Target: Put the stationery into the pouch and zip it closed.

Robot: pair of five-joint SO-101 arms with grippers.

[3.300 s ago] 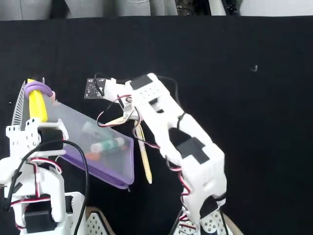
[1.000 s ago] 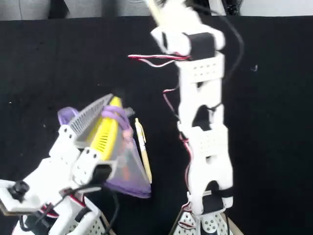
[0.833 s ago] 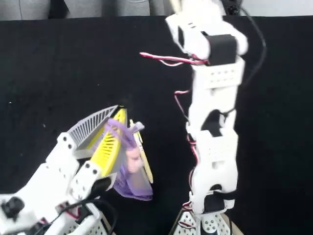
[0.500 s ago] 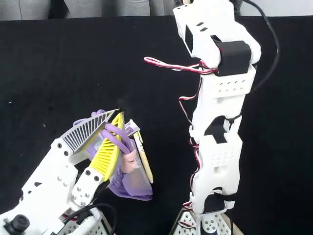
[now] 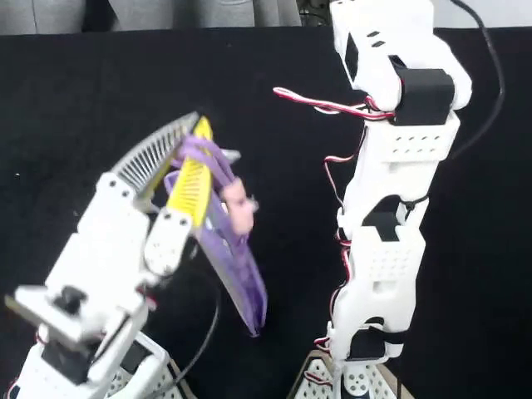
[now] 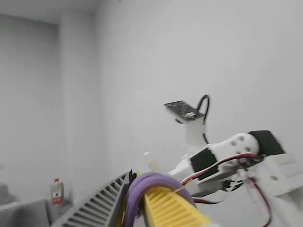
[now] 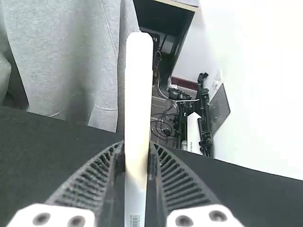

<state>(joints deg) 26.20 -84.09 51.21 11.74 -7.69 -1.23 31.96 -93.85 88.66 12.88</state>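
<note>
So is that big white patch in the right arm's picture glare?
Right wrist view: likely just a brightly lit wall beside the hand and its white stick, washed to plain white. High view: the black table reflects nothing, so the purple pouch stands out. Left wrist view: a pale, evenly lit wall, no hard shadows.

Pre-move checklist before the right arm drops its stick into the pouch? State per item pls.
1. Right gripper grip on the cream stick: ok. The jaws are shut on it.
2. Left gripper grip on the pouch: ok. It holds the purple strap loop and the pouch hangs tilted from it.
3. Pouch mouth open and facing the right arm: cannot tell.
4. Contents inside: ok. A green and white item showed through the clear wall earlier.
5. Stick lined up over the pouch: not ok. The right arm stands high near the far edge of the table, apart from the pouch.
</note>
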